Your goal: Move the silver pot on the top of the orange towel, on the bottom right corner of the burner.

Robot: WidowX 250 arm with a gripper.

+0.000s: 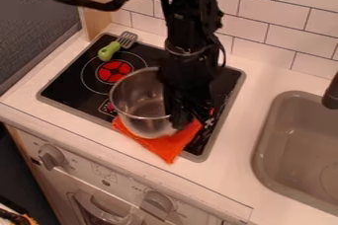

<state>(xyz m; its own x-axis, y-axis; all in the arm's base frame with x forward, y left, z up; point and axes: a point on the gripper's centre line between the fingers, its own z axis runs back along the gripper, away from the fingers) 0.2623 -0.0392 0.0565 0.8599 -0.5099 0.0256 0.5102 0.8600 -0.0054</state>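
The silver pot [141, 101] stands at the front of the black burner, its lower part over the orange towel [170, 145]. The towel lies across the burner's front edge and shows in front of the pot and to its right. My gripper [180, 116] hangs down at the pot's right rim, low over the towel. The arm covers part of the pot's right side, and how the fingers stand against the rim cannot be made out.
A green-handled spatula [112, 49] lies at the burner's back left, behind the red heating ring [114, 71]. The grey sink [265, 150] with a dark faucet [331, 93] is on the right. A tiled wall [254, 26] stands behind the counter [218, 169].
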